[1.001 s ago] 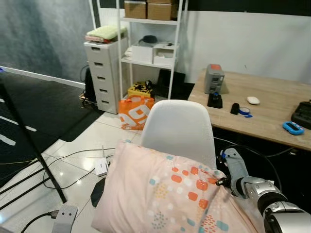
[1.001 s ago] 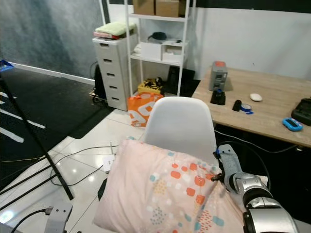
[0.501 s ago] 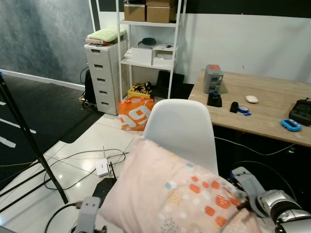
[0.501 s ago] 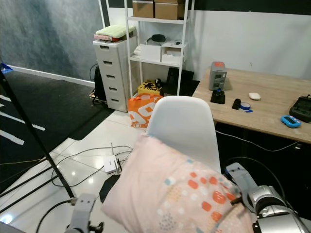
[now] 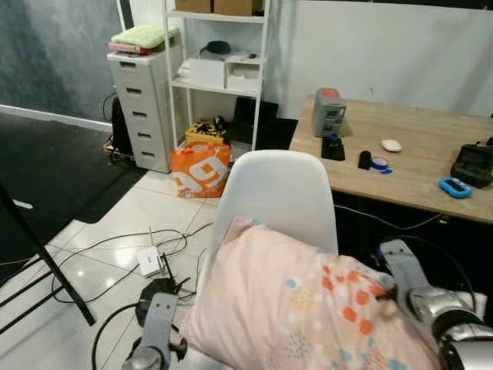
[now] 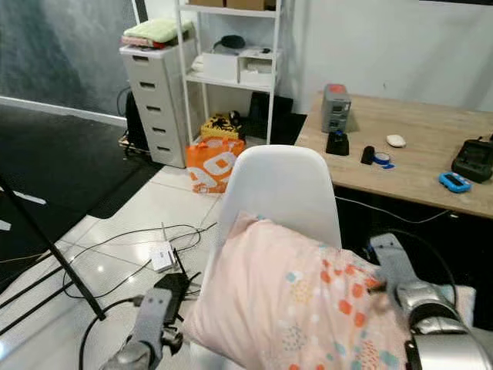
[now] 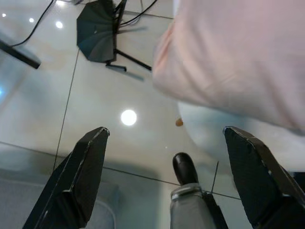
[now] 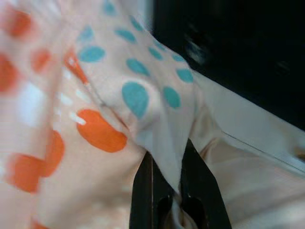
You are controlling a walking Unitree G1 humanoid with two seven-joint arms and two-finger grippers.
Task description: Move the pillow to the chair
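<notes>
Resting on the white chair (image 5: pixel 281 196), the pillow (image 5: pixel 308 308) overhangs its front edge. Right gripper (image 8: pixel 174 183) pinches a thin corner fold; left gripper (image 7: pixel 162 176) hangs spread and empty. Risk: that fold slipping out, pillow sliding floorward.

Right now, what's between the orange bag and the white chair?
In the left eye view, bare white floor tiles separate the orange bag from the white chair.

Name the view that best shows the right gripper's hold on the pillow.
Right wrist view: the right gripper pinches a fold of the pillow. The eye views show its fingers against the pillow's corner with the pinch hidden. The left wrist view shows the pillow's plain pink end.
</notes>
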